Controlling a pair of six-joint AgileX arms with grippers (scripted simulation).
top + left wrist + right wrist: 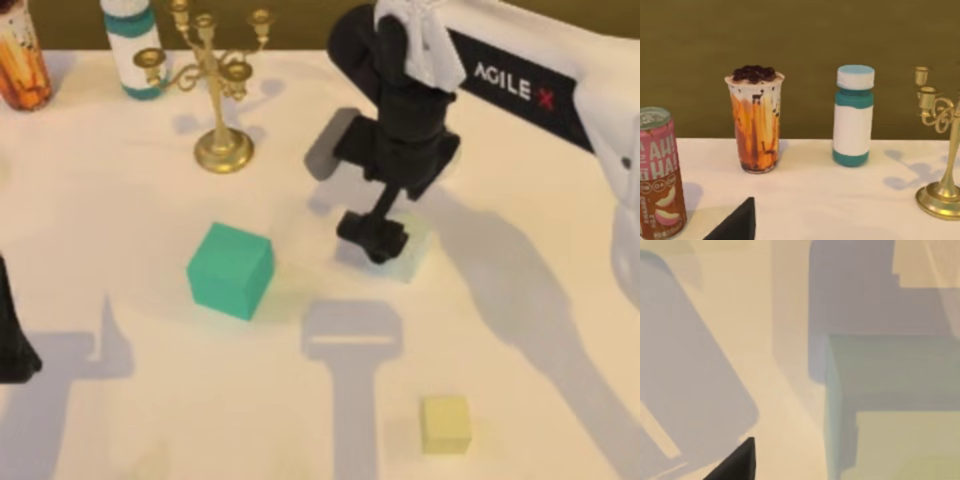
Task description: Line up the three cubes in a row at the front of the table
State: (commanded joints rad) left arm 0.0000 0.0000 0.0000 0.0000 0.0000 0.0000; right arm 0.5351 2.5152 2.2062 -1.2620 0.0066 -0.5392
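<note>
The table is a broad cream-white top carrying everything else. The one working arm is the right arm, white with white lettering on a black band, reaching in from two o'clock; its right gripper hangs low near the centre, just toward three o'clock, right over the pale light-blue cube, and whether its fingers are spread or closed on that cube cannot be told, since the wrist hides them from above and the right wrist view shows only one dark tip beside the cube's pale face. The left arm sits parked at nine o'clock, only its dark left gripper showing at the edge, fingers not readable. One gold candelabrum stands at eleven o'clock, its cups holding nothing that can be seen. Three containers stand at the far left, the can nearer than the other two: one clear cup filled with an orange-and-brown swirled drink under white cream and dark berries, one pink can with its top closed, and one white bottle with teal bands and a capped top, its contents hidden. There are three cubes, one of each: the teal-green cube, the largest, just toward nine o'clock of centre; the light-blue one beneath the gripper; and the small pale yellow cube at five o'clock, well apart from the other two.
</note>
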